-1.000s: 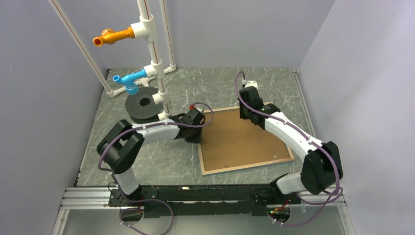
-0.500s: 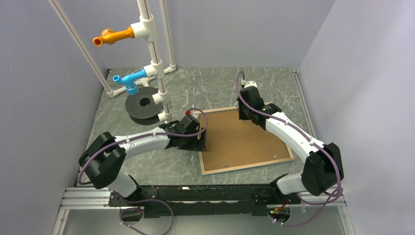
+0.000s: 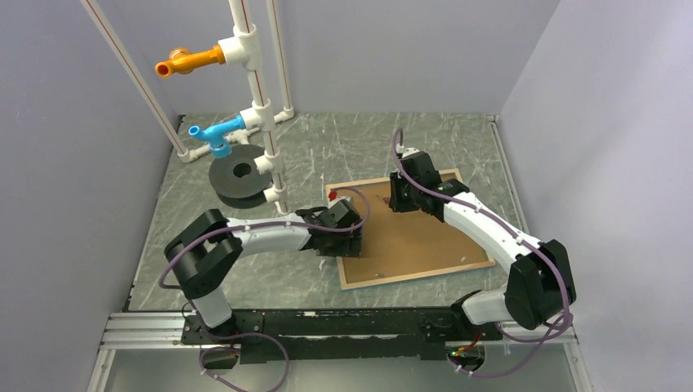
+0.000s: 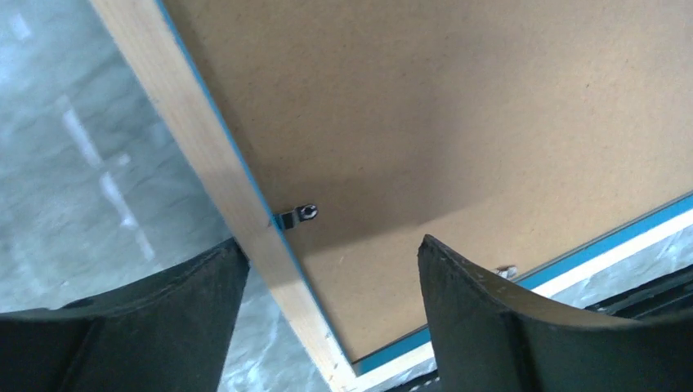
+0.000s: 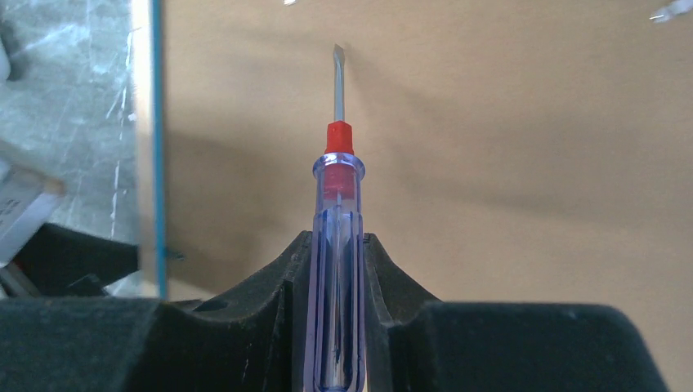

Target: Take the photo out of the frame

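The frame (image 3: 418, 275) lies face down on the table, its light wood rim and thin turquoise edge showing in the left wrist view (image 4: 200, 175). The plain brown backing board (image 3: 425, 237) fills it, and the photo is hidden beneath. My left gripper (image 3: 353, 238) is open; its jaws straddle the frame's left rim, one finger over the table, one over the board, near a small metal clip (image 4: 299, 215). My right gripper (image 3: 394, 196) is shut on a screwdriver (image 5: 337, 163) with a clear blue handle and red collar, its flat tip just above the board.
A white pipe stand (image 3: 260, 106) with an orange fitting (image 3: 186, 61) and a blue fitting (image 3: 214, 135) stands at the back left beside a black disc (image 3: 239, 175). A second clip (image 4: 507, 268) sits on the frame's near edge. Grey walls close the sides.
My left gripper has moved right and nearer along the frame's left rim, onto its near-left part. My right gripper, with the screwdriver, has shifted left and a little nearer over the board.
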### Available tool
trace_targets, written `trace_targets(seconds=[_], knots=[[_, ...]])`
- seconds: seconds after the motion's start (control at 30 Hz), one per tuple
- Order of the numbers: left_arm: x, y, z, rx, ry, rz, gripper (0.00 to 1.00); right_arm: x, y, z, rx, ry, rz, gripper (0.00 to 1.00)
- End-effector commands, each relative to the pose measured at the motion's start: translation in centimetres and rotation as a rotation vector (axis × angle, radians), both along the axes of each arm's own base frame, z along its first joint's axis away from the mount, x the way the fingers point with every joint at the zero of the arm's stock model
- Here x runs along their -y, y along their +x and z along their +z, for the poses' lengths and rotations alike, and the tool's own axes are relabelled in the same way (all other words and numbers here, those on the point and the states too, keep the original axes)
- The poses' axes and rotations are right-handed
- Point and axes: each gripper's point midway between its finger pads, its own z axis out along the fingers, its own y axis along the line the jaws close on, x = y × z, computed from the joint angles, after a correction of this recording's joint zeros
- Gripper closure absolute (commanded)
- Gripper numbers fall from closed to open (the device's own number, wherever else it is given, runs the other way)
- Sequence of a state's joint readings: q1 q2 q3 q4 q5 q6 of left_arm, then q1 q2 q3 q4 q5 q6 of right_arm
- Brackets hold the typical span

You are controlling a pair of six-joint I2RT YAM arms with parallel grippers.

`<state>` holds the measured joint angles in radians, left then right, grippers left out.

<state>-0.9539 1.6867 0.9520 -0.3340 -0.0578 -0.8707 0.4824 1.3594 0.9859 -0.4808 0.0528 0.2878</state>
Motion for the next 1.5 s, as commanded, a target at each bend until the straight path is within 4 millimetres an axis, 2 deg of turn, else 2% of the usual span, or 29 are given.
trace_targets(seconds=[0.0,0.1,0.2,0.27,0.43,0.6,0.77,0.93,1.03,1.2,1.37,1.47], knots=[[-2.0,-3.3,-7.3,-0.136,0.173,0.006,0.26,-1.7,0.1,1.9,0.006,0.082,0.039,1.0],[-4.0,-4.0,-7.7,-0.123,0.196,0.039,0.45,-1.8,0.1,2.5,0.019,0.083,0.038,1.0],[-5.2,-3.9,-7.3,-0.087,0.199,0.058,0.57,-1.7,-0.1,2.9,0.051,0.088,0.038,1.0],[-5.5,-3.5,-6.9,-0.068,0.223,0.057,0.64,-1.7,-0.2,3.0,0.048,0.085,0.042,1.0],[-4.8,-2.8,-5.9,-0.034,0.219,0.037,0.76,-0.9,0.2,4.0,0.11,0.039,0.023,1.0],[-6.0,-2.4,-4.5,0.021,0.251,0.019,0.93,0.6,1.3,4.2,0.144,-0.042,-0.033,1.0],[-6.0,-2.4,-2.9,0.065,0.188,-0.001,1.0,3.0,2.1,4.5,0.203,-0.104,-0.136,1.0],[-6.7,-1.8,-0.5,0.11,0.222,-0.008,1.0,5.9,3.4,3.6,0.181,-0.086,-0.239,1.0],[-6.9,-1.3,0.9,0.146,0.225,-0.014,1.0,6.5,3.9,3.4,0.168,-0.088,-0.256,1.0],[-7.9,-0.8,2.5,0.195,0.254,-0.046,1.0,5.3,2.5,4.0,0.18,-0.046,-0.185,1.0],[-8.5,-1.1,2.3,0.195,0.234,-0.045,1.0,6.8,0.6,3.5,0.162,-0.108,-0.229,1.0],[-8.8,-1.2,1.8,0.197,0.228,-0.031,1.0,6.7,-0.4,3.5,0.159,-0.117,-0.216,1.0]])
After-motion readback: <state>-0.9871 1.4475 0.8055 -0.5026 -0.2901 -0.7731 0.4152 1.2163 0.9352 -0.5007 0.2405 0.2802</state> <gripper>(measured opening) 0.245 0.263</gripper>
